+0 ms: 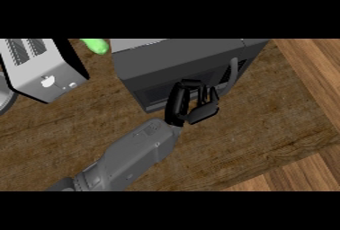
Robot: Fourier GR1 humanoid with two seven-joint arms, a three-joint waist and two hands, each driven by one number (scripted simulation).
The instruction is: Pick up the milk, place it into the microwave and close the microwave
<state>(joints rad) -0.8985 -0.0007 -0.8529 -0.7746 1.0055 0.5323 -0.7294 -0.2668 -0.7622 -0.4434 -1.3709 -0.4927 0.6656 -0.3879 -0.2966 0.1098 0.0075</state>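
The dark grey microwave (176,58) stands at the top middle. Its door (156,94) faces me and lies flush with the body, with the handle (232,72) at its right side. My left hand (194,110) comes in on a grey forearm from the lower left. It is partly closed, and its fingers (178,101) curl over to the right in front of the door. The milk shows nowhere in the view. My right hand is out of view.
A silver toaster (40,67) stands at the upper left, with a round rim (5,101) at the left edge below it. A green object (95,45) peeks out left of the microwave. The counter (266,134) ends at the right and lower right.
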